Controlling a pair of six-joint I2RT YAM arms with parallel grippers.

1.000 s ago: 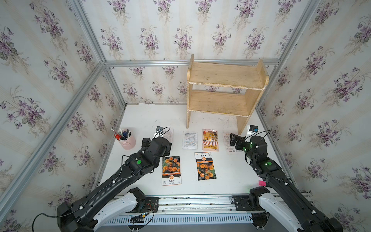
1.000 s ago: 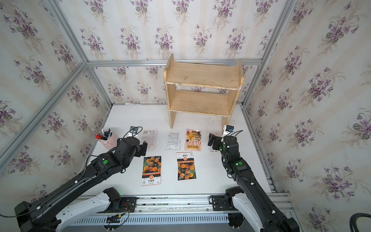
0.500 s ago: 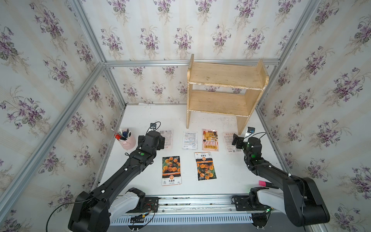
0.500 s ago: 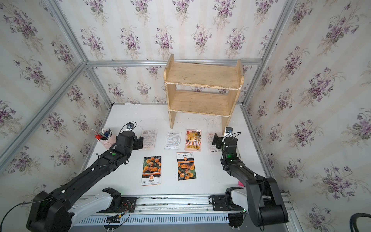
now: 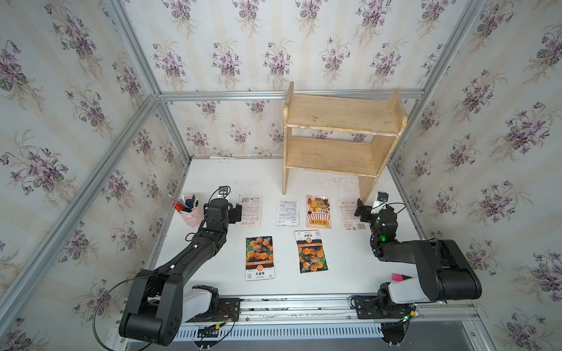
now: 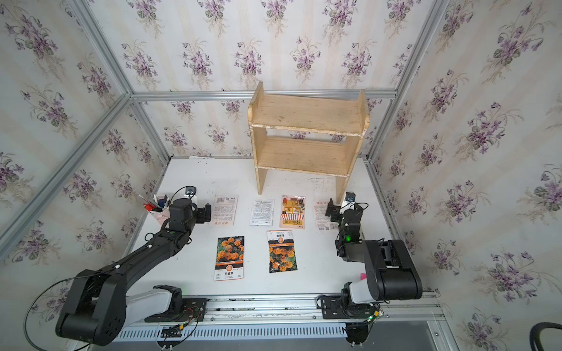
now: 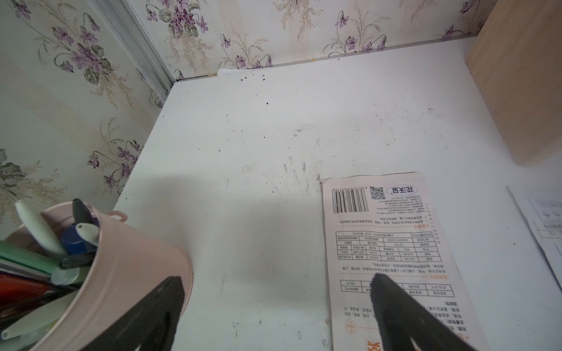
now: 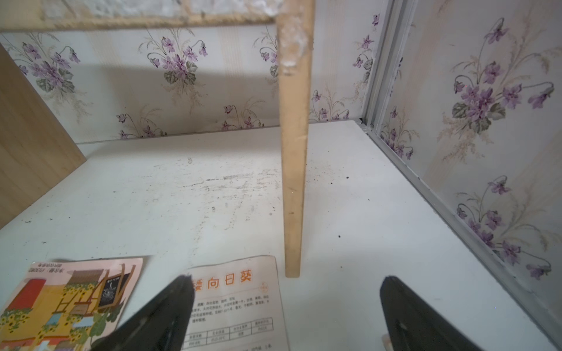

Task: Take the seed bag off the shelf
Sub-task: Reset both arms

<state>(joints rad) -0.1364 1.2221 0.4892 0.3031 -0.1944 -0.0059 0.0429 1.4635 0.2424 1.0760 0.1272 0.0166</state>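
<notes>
Change over the last second: both arms fold back toward the rail (image 5: 304, 304) along the bottom edge. The right arm (image 5: 425, 258), stretched along the lower right a second ago, is now bunched up at lower right. The left arm (image 5: 197, 252) has drawn its elbow in a little at lower left. Neither carries anything in that time.

Shelf (image 5: 340, 118), upper right of centre in both top views: both tiers bare.

Seed bags (image 5: 287, 212): six, flat on the table (image 5: 343, 273) in front of the shelf, four in a row and two nearer the rail. Which one came off the shelf I cannot tell.

Left gripper (image 7: 276, 281): jaws spread wide, nothing between them, low over the table. One finger is over the barcode bag (image 7: 386, 243), the other just beside the pink pen cup (image 7: 121, 273).

Right gripper (image 8: 286, 281): jaws spread wide, empty, over the top of the sunflower bag (image 8: 237, 304), near the shelf's front leg.

Judgement: the removal looks done and the arms appear to be going to rest.

Writing:
- Sunflower bag: headed 向日葵 in orange, with a leading character partly hidden by a finger. The tables below are too small to read.
- Barcode bag: a barcode, a QR code and an oval logo that seems to read 花沃里, upside down in the left wrist view.
- Left marigold bag (image 5: 260, 257): 孔雀草 near its lower edge.
- Remaining bags: print too small to read
</notes>
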